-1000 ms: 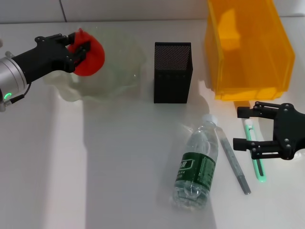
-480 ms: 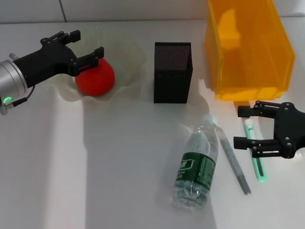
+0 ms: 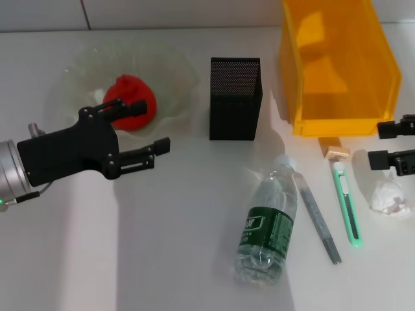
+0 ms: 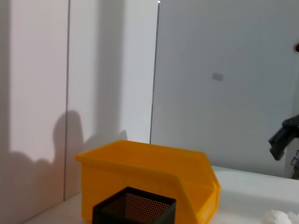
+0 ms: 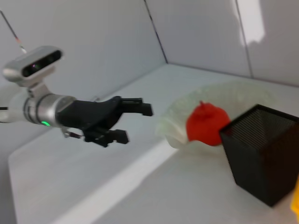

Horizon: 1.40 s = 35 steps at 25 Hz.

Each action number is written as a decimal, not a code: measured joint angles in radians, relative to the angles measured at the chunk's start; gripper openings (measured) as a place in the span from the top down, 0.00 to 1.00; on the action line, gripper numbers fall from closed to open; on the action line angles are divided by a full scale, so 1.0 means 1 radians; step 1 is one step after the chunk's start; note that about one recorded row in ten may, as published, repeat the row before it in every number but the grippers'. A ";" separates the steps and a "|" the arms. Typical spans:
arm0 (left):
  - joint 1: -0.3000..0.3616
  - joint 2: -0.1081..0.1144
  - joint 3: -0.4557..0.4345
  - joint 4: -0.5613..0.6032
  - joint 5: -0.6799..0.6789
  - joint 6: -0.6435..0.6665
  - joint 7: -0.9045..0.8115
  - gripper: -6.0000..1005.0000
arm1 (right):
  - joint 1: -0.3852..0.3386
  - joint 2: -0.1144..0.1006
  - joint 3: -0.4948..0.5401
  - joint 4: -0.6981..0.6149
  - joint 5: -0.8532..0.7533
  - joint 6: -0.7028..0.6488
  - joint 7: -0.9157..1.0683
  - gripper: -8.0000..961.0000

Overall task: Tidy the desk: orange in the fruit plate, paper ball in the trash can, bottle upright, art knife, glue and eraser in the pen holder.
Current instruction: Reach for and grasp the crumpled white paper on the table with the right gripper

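orange (image 3: 131, 103) in fruit plate (image 3: 170, 71), left hand (image 3: 142, 133) just beside, fingers apart, empty, right hand (image 3: 395, 142) open nr paper ball (image 3: 390, 195)

free: bare desk (image 3: 181, 214) left of bottle (image 3: 267, 227) | blocked: pen holder (image 3: 235, 98), trash can (image 3: 337, 65) behind

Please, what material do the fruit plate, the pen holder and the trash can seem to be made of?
Fruit plate: probably glass, pale green and see-through, with a wavy rim.
Pen holder: likely metal mesh, matte black with fine holes.
Trash can: apparently plastic, glossy translucent orange-yellow.
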 joint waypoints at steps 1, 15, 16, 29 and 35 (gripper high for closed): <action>0.004 -0.001 0.004 -0.006 0.012 0.012 0.010 0.19 | 0.011 -0.002 -0.009 -0.091 -0.052 -0.013 0.103 0.13; 0.009 -0.004 0.107 -0.033 0.024 -0.018 0.024 0.19 | 0.091 0.035 -0.405 -0.451 -0.624 -0.071 0.595 0.13; 0.009 -0.005 0.107 -0.034 0.025 -0.020 0.024 0.19 | 0.088 0.036 -0.414 -0.430 -0.623 -0.051 0.600 0.13; 0.008 -0.004 0.107 -0.034 0.029 -0.026 0.026 0.19 | 0.089 0.034 -0.507 -0.238 -0.627 0.161 0.618 0.13; 0.011 -0.004 0.107 -0.034 0.030 -0.026 0.026 0.19 | 0.099 0.034 -0.540 -0.197 -0.629 0.210 0.629 0.13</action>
